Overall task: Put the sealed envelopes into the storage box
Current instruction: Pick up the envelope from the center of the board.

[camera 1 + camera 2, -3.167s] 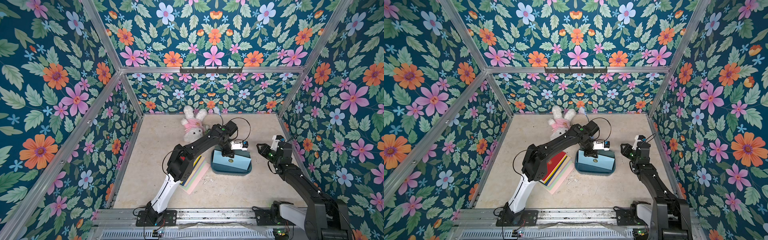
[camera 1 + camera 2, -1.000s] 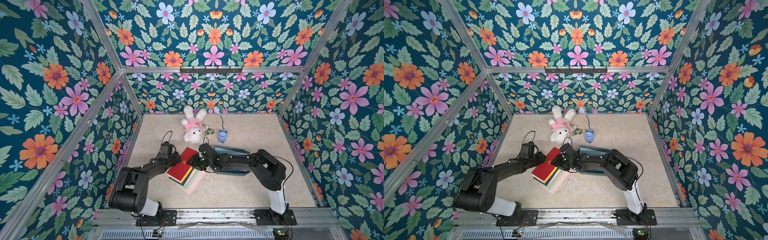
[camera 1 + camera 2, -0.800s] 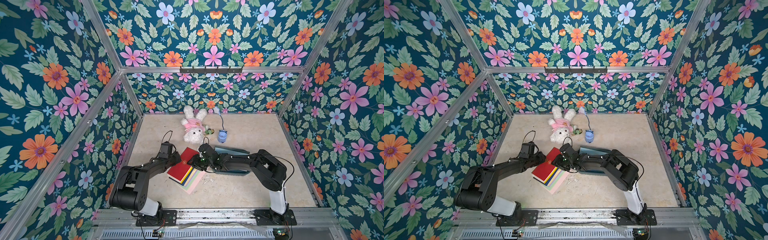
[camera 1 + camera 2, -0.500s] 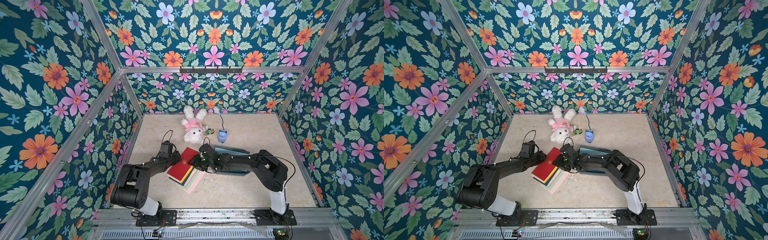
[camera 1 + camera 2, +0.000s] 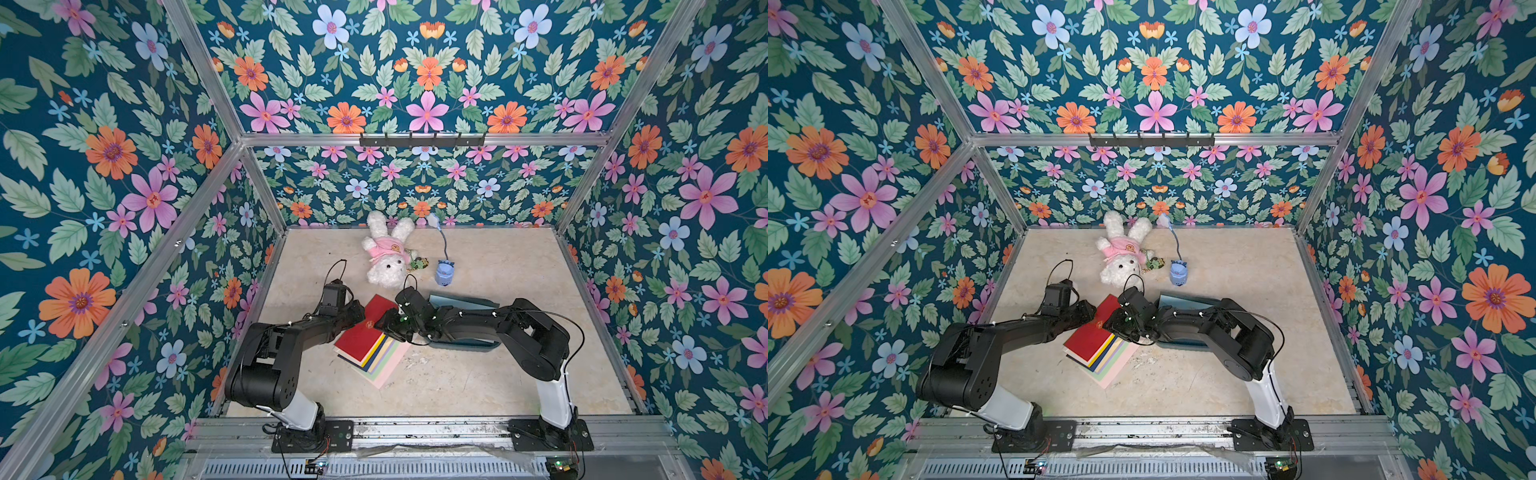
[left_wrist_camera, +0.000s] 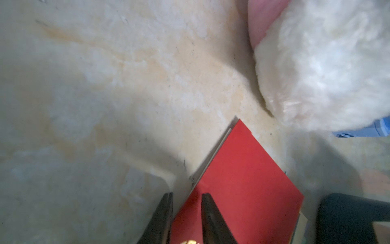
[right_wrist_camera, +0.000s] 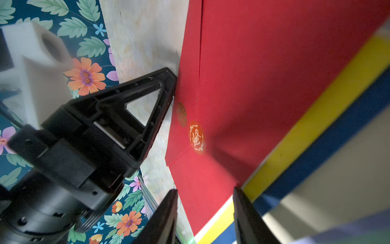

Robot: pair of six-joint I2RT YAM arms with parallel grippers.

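Box [image 5: 461, 347] mostly hidden beneath right arm [image 5: 469, 322].

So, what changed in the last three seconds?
The left tool came back from over the storage box to one edge of the red envelope; the right tool swung in from the right to the opposite edge. Both are open. Stack, box and plush rabbit stayed put.

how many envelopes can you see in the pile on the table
7 clearly, fanned together on the table: red envelope on top, then yellow, navy, cream, lavender, green, pink lowest. More may be hidden underneath.
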